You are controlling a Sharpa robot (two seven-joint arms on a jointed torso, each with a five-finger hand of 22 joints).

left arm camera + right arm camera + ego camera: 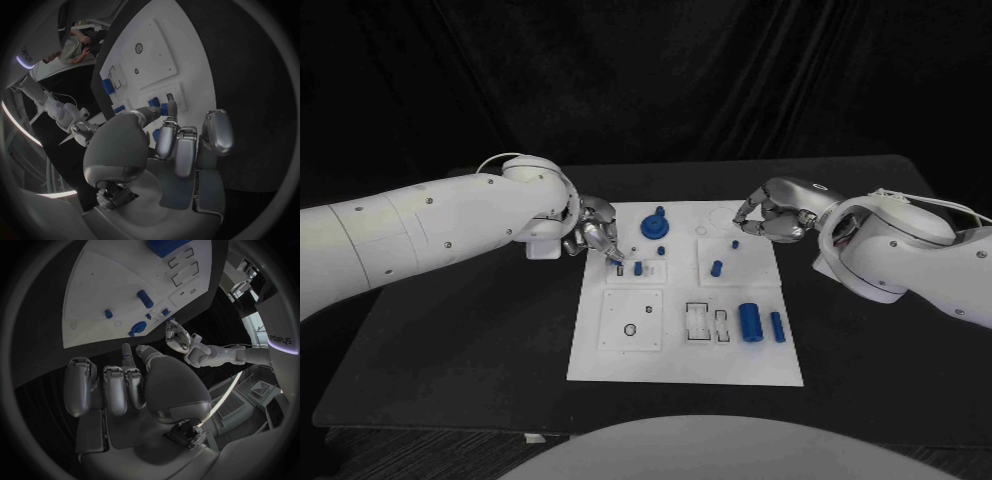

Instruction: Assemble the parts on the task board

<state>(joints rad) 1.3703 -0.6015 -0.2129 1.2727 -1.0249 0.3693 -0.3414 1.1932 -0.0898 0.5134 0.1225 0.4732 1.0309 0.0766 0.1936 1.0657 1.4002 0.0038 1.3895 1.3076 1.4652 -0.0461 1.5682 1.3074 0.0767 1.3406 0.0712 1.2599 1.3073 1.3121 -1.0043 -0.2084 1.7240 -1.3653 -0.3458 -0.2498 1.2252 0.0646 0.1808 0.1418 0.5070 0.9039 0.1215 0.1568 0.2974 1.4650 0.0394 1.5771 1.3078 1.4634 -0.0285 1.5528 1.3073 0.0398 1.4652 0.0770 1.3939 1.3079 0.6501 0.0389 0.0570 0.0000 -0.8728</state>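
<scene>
I see the board (687, 370) lying flat in the middle of the black table (459, 340). My left hand (596, 235) sits at the board's far left corner, fingers pointing down toward a small blue peg (619, 268) standing in a square pad there. From the left wrist, thumb and fingertip (171, 107) close around a short blue part (164, 109) just over the board; I read that as a pinch, though the contact itself is small and hard to make out.

My right hand (769, 215) is at the board's far right edge, fingers curled in. From the right wrist it hovers off the board's edge with the fingers (116, 390) folded toward the palm; I cannot tell whether anything is in them.

On the board, a blue knob (655, 224) stands near the far edge. A second peg (638, 268) stands just beside the first. A short cylinder (717, 268) lies toward the right, with a small stud (734, 244) beyond it. Two larger blue cylinders (750, 322) lie side by side near the right edge, beside rectangular slots (698, 324). A square plate with a round hole (630, 320) sits on the left half.
</scene>
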